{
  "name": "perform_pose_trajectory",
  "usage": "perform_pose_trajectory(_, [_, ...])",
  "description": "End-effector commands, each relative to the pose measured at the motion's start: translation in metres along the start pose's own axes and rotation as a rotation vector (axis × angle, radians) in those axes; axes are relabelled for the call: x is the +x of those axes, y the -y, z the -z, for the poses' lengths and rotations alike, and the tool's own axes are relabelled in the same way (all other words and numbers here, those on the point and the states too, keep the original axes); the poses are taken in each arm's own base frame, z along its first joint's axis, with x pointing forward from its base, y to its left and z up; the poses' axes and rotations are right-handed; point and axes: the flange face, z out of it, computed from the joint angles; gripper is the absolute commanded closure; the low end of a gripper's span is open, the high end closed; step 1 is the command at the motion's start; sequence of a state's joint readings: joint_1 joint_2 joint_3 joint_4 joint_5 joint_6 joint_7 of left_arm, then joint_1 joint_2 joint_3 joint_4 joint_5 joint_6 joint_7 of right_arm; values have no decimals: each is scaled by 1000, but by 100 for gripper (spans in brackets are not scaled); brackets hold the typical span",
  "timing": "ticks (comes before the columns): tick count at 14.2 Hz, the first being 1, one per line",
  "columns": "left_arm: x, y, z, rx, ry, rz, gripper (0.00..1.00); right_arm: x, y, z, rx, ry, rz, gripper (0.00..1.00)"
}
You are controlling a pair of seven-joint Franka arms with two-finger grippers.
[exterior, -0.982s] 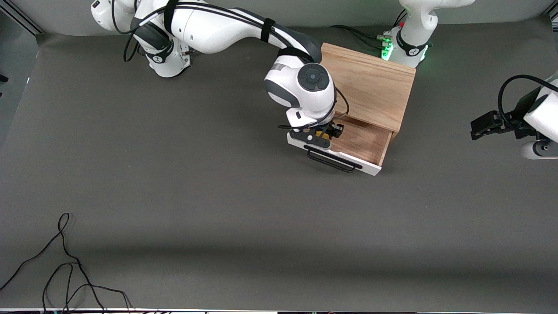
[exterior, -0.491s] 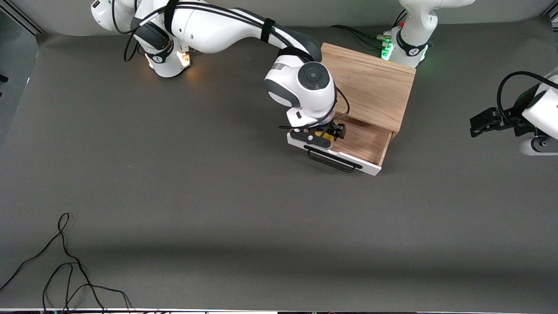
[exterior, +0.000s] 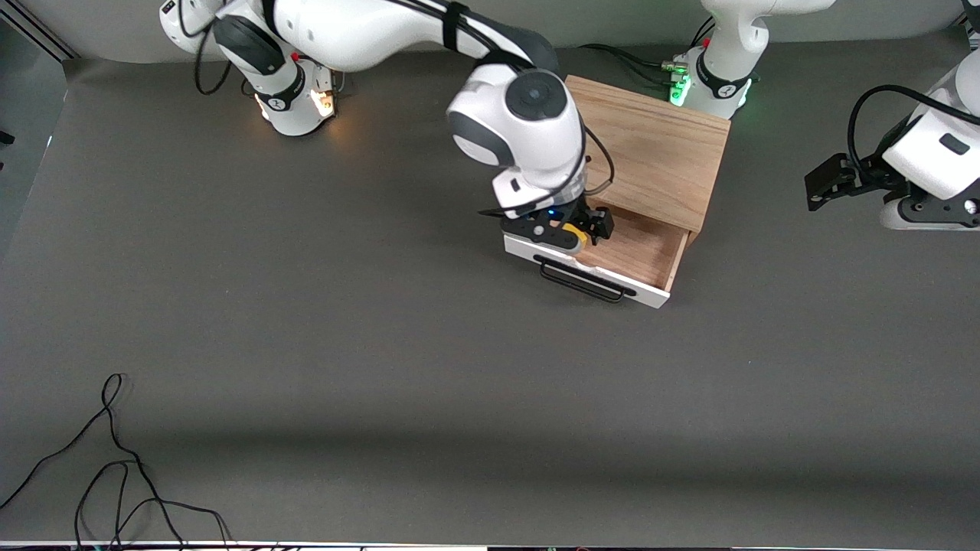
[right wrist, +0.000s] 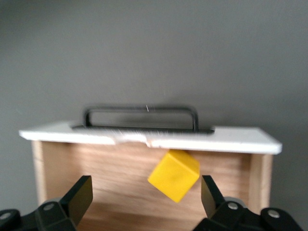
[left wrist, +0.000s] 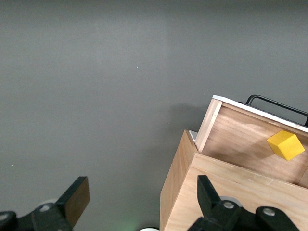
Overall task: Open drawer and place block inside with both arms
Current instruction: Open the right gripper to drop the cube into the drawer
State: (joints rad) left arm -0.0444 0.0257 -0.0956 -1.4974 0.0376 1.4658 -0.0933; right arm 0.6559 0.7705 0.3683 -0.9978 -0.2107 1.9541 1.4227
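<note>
Plainly, the drawer point(exterior: 635, 256) of the light wooden box point(exterior: 654, 153) is seen pulled out, its smooth white front panel carrying a thin black wire handle point(exterior: 586, 282) and its grained brown floor exposed. The block point(right wrist: 174, 174), a small matte yellow cube with crisp edges, is seen tilted on one corner inside the drawer, close to the front panel and free of any grip. The right pincer point(exterior: 570, 233) is held over that spot with its black fingers point(right wrist: 72, 199) spread apart on either side of the cube. The left pincer point(exterior: 831, 184) is parked over the flat grey counter point(exterior: 306, 344) toward the left arm's end, fingers point(left wrist: 77, 199) likewise set wide apart, the arm waiting.
</note>
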Motion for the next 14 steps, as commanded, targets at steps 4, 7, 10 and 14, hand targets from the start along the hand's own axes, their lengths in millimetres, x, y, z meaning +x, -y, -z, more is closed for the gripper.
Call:
perform_pose_trajectory(4, [-4, 4, -3, 4, -5, -12, 0, 159, -94, 142, -35, -125, 47, 0])
perform_pose_trajectory(7, [-2, 5, -4, -1, -12, -11, 0, 223, -166, 179, -99, -90, 65, 0])
perform_pose_trajectory(10, [-1, 6, -4, -3, -14, -8, 0, 277, -243, 217, -181, -48, 188, 0])
perform_pose_trajectory(14, [1, 6, -5, -3, -18, -6, 0, 321, -349, 258, -171, 2, 292, 0])
